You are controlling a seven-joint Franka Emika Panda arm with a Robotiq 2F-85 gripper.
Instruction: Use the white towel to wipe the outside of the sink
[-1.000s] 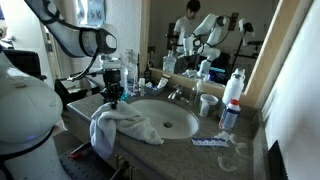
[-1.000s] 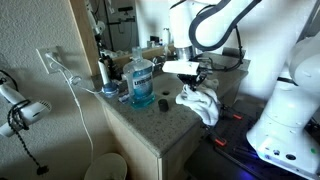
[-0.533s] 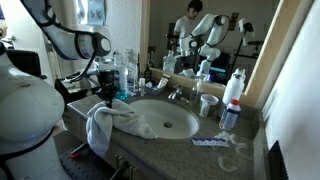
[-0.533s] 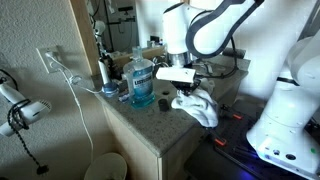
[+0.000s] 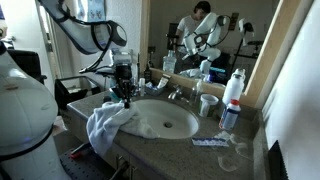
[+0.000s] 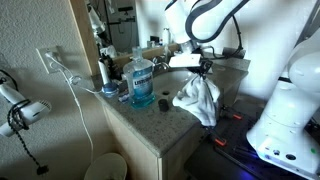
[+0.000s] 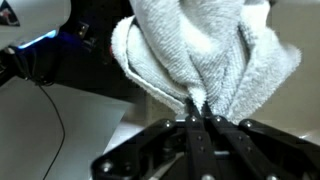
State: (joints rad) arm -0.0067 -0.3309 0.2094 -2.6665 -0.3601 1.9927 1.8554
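Observation:
The white towel (image 5: 108,125) hangs from my gripper (image 5: 125,97) over the front left rim of the sink (image 5: 165,118). Its lower folds drape over the counter edge. In an exterior view the towel (image 6: 197,98) hangs below the gripper (image 6: 205,70), partly resting on the countertop (image 6: 160,118). In the wrist view the fingers (image 7: 197,118) are pinched together on a fold of the towel (image 7: 205,50), which fills the upper frame. The gripper is shut on the towel.
A blue mouthwash bottle (image 6: 141,82) and a toothbrush holder (image 6: 104,72) stand near the wall. A faucet (image 5: 178,93), a white cup (image 5: 207,104) and bottles (image 5: 232,98) stand behind and beside the sink. A mirror (image 5: 205,35) backs the counter. A hairdryer (image 6: 22,112) hangs on the wall.
The gripper has risen and moved toward the sink, lifting the held part of the towel while its folds still lie on the countertop and over its edge.

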